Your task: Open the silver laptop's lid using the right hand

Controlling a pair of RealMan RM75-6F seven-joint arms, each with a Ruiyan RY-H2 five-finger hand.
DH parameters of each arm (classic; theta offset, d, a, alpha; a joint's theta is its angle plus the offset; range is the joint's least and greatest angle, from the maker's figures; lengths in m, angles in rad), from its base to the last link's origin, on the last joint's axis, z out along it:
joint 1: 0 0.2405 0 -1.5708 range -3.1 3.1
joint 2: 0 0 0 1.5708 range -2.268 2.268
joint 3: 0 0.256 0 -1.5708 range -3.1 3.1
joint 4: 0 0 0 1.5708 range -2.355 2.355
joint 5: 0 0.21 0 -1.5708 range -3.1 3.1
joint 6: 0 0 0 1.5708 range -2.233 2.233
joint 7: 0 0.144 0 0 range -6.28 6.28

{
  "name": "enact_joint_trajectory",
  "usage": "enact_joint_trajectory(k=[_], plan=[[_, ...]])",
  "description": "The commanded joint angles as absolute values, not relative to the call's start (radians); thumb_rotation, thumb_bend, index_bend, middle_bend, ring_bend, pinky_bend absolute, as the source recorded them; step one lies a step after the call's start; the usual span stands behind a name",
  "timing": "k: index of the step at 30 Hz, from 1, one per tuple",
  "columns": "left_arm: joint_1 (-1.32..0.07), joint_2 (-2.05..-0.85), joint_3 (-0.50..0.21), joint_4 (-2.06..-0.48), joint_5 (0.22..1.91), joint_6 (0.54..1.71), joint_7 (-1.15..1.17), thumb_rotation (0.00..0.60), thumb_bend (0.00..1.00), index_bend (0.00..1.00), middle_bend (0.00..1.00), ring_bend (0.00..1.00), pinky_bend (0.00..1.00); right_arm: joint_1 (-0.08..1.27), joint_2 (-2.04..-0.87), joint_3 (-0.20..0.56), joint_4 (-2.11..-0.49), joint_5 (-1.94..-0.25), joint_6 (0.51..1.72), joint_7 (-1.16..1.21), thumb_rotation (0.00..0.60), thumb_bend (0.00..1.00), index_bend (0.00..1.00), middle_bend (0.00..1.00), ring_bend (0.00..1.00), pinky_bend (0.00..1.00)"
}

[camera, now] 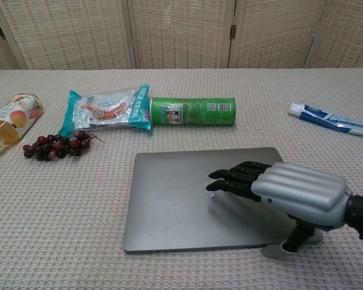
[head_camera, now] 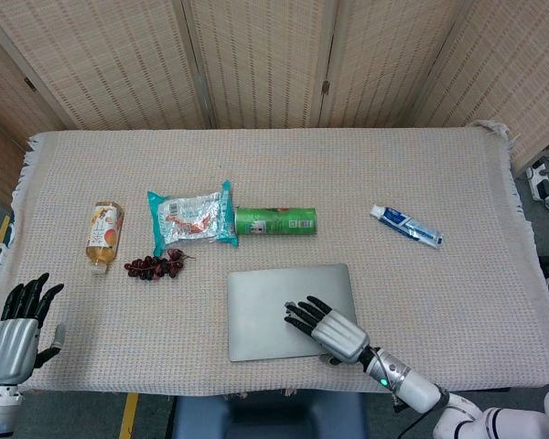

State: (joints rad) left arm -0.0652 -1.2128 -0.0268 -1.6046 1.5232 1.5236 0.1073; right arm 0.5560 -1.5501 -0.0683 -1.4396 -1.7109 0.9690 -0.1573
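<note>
The silver laptop [head_camera: 265, 315] lies shut or nearly shut at the table's near middle, also in the chest view [camera: 175, 199]. My right hand [head_camera: 334, 334] lies over its near right part, fingers stretched flat on the lid. In the chest view the right hand [camera: 290, 196] has its thumb by the lid's front edge near the right corner, but the lid is not pinched. My left hand [head_camera: 14, 334] hangs off the table's near left corner, fingers apart and holding nothing.
Behind the laptop lie a green chips can [head_camera: 275, 221] and a snack bag [head_camera: 190, 216]. Dark grapes [head_camera: 153, 266] and a juice bottle [head_camera: 103, 236] are to the left. A toothpaste tube [head_camera: 405, 225] lies at the right. The table edge runs just below the laptop.
</note>
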Motion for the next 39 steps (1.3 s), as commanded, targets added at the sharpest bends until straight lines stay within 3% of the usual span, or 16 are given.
enact_joint_trajectory(k=[1, 10, 39], plan=[[-0.064, -1.215, -0.026, -1.603, 1.521, 1.523, 0.107, 0.6, 0.55, 0.17, 0.05, 0.01, 0.0, 0.556, -1.538, -0.049, -1.445, -1.686, 0.982, -0.153, 0.6, 0.25, 0.0, 0.0, 0.0, 0.0], [-0.064, -1.217, -0.027, -1.6, 1.521, 1.523, 0.106, 0.6, 0.55, 0.17, 0.05, 0.01, 0.0, 0.58, -1.508, -0.068, -1.514, -1.715, 0.986, -0.128, 0.6, 0.25, 0.0, 0.0, 0.0, 0.0], [-0.054, -1.217, -0.024, -1.577, 1.511, 1.523, 0.083, 0.6, 0.55, 0.17, 0.05, 0.01, 0.0, 0.681, -1.62, -0.02, -1.432, -1.627, 0.871, -0.196, 0.6, 0.25, 0.0, 0.0, 0.0, 0.0]])
